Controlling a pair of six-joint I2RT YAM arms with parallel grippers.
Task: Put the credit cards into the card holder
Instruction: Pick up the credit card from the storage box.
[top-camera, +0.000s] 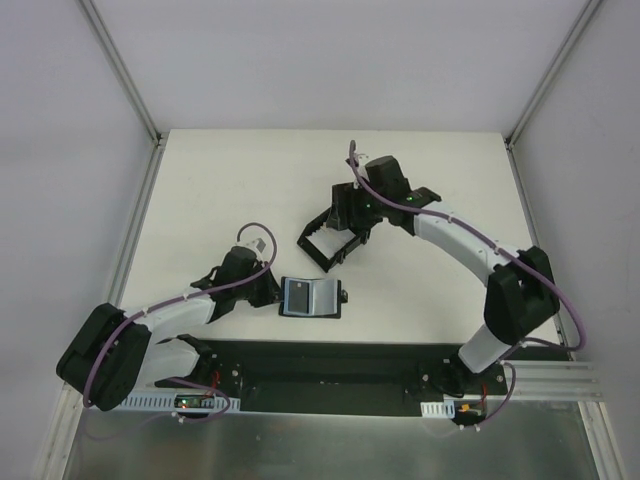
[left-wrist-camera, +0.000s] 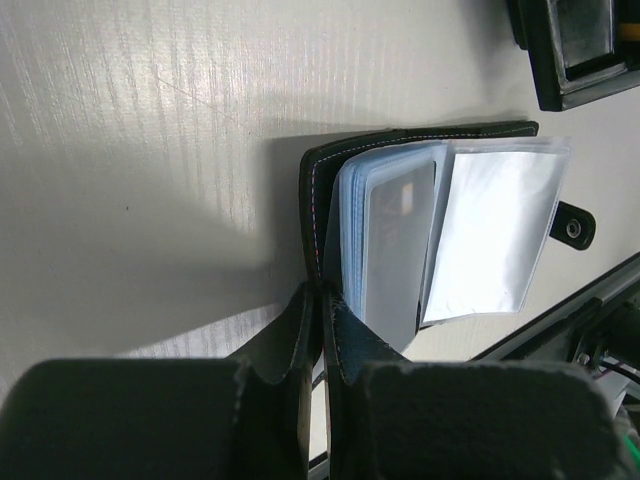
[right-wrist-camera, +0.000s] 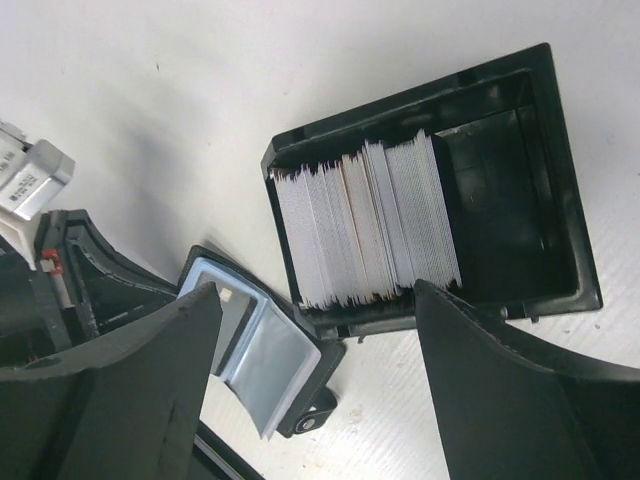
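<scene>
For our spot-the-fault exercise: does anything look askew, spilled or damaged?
Nothing spilled or damaged. The credit cards stand unevenly on edge, bunched at one end of the tray; a clear sleeve splays from the card holder.

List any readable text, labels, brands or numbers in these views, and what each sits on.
No text can be read in any view.
Sleeved card in the card holder: faint mark only, too blurred to read.
Credit cards stacked in the black tray: only their edges show, no print visible.
Circuit board at the left arm's base: any marking is too small to read.
</scene>
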